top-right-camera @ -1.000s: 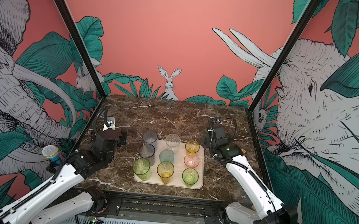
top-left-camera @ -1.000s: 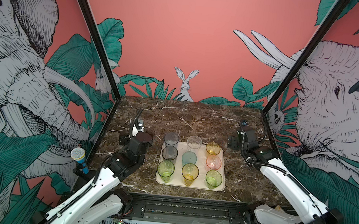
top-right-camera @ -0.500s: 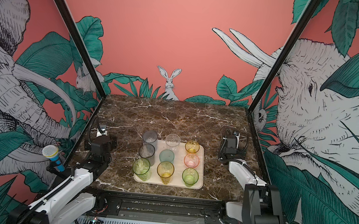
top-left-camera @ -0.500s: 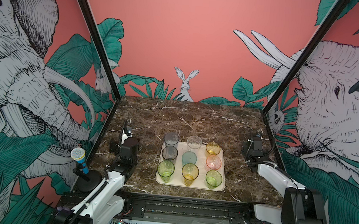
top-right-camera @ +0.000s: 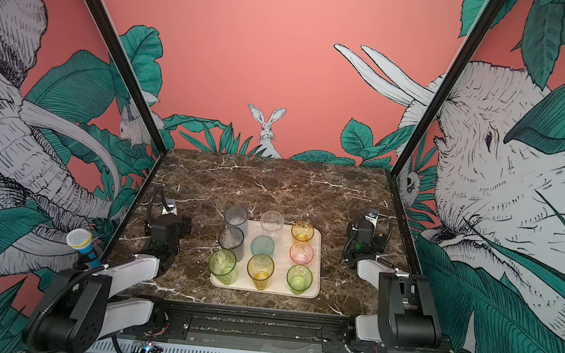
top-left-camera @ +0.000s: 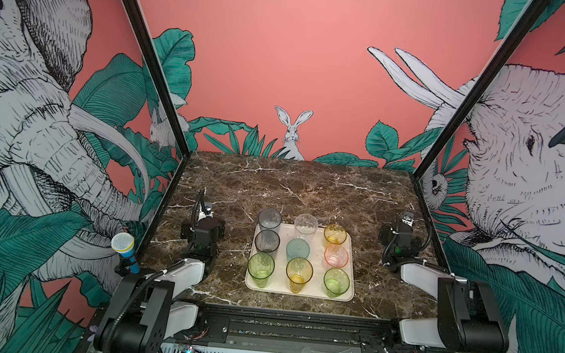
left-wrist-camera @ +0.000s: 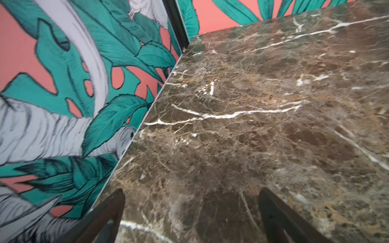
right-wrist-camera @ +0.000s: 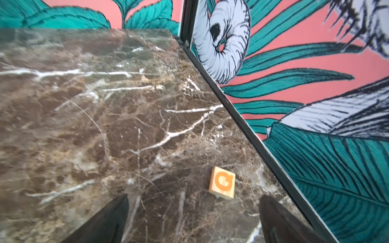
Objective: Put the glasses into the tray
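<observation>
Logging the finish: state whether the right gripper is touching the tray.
Apart. In both top views the right gripper sits near the right wall, with bare marble table between it and the tray.

We're in a robot lab booth: painted jungle panels [left-wrist-camera: 63,84] stand right beside the left gripper [left-wrist-camera: 190,192], marble-look tabletop [left-wrist-camera: 252,105] beneath it, arm-mounting rail [top-left-camera: 296,321] behind.

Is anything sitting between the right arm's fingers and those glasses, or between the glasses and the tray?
Nothing visible. Only bare table lies between the right gripper and the tray, and all nine glasses already stand in the tray. A small wooden block lies near the side wall, away from the tray.
</observation>
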Robot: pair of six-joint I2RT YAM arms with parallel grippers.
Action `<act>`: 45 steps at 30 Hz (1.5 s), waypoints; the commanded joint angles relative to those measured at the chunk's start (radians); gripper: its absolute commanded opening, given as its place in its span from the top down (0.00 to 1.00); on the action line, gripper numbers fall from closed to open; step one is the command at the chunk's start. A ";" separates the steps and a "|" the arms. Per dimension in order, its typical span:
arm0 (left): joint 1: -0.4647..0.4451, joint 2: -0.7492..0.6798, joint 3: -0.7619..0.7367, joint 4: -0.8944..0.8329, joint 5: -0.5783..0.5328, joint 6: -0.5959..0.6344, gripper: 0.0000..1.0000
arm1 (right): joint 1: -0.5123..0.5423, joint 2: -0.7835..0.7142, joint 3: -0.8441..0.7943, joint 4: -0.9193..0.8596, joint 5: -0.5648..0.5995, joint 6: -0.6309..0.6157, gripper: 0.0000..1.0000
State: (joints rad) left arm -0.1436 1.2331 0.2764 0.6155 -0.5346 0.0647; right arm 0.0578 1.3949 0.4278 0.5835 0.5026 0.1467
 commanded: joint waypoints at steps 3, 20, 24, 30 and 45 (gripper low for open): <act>0.011 0.078 0.048 0.157 0.052 0.029 0.01 | -0.003 0.072 -0.045 0.266 -0.053 -0.054 0.01; 0.021 0.271 0.107 0.275 0.235 0.048 0.00 | -0.013 0.150 -0.110 0.446 -0.172 -0.084 0.01; 0.040 0.313 0.118 0.289 0.242 0.031 0.00 | -0.013 0.151 -0.087 0.410 -0.178 -0.090 0.01; 0.039 0.318 0.110 0.302 0.230 0.024 0.01 | -0.014 0.153 -0.088 0.419 -0.176 -0.090 0.01; 0.049 0.322 0.117 0.293 0.241 0.016 0.00 | -0.014 0.152 -0.088 0.419 -0.176 -0.090 0.01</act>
State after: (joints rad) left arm -0.1059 1.5570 0.3820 0.8883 -0.3058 0.0891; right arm 0.0494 1.5471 0.3317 0.9463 0.3286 0.0624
